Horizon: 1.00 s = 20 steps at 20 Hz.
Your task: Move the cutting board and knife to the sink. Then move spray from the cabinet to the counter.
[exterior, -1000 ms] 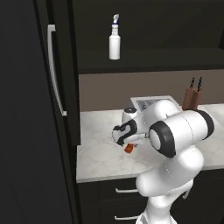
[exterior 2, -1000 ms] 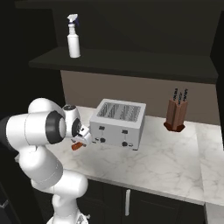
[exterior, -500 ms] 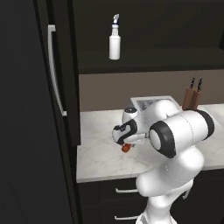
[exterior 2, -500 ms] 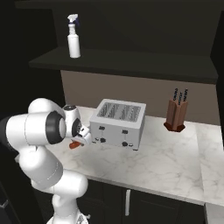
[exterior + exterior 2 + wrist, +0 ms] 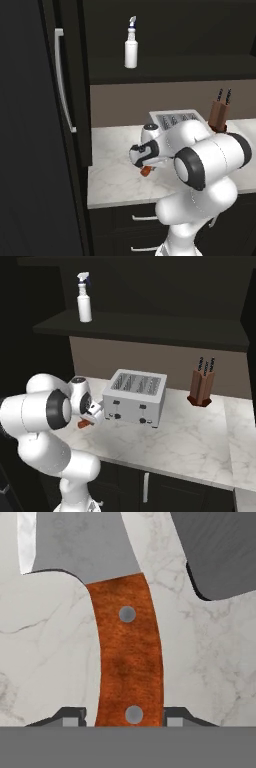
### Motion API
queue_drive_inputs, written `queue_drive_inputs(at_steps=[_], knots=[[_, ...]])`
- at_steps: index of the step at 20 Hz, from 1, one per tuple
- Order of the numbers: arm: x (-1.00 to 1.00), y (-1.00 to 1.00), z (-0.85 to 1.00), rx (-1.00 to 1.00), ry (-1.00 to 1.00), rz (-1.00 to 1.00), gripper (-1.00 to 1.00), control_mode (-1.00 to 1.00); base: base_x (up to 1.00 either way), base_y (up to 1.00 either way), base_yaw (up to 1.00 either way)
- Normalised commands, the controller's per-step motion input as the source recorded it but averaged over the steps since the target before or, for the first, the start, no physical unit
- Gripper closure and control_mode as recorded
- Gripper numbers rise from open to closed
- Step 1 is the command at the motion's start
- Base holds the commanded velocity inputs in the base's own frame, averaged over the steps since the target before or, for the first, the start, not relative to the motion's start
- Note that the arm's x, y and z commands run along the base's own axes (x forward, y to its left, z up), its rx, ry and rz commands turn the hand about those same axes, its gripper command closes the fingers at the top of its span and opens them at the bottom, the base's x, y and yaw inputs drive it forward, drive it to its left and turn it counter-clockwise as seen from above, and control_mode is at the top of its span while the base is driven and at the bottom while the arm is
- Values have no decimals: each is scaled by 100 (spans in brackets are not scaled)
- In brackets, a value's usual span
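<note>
Gripper [image 5: 128,721] on knife [image 5: 125,647], counter [image 5: 115,175] level.
I'm seeing the arm folding low, wrist pointing down; the 2 fingertips [image 5: 72,716] are hugging the orange-red handle beside the toaster [image 5: 135,397].

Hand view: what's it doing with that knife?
The arm is low over the counter, beside the toaster. In the hand view the gripper straddles the knife, one fingertip at each side of the orange-red handle's end, seemingly gripping it; contact can't be confirmed. The blade points away. The spray stands on the cabinet shelf, and a knife block sits further along.
</note>
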Motion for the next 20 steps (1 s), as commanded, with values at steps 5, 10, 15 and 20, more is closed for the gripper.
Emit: queue_drive_inputs(at_steps=[5,10,15,20], knots=[[-6,1,33,-1,7,0,100,-100,0,0,0],[0,10,35,-4,10,0,100,-100,0,0,0],[-7,11,30,-3,3,0,100,-100,0,0,0],[-16,11,30,0,0,0,100,-100,0,0,0]])
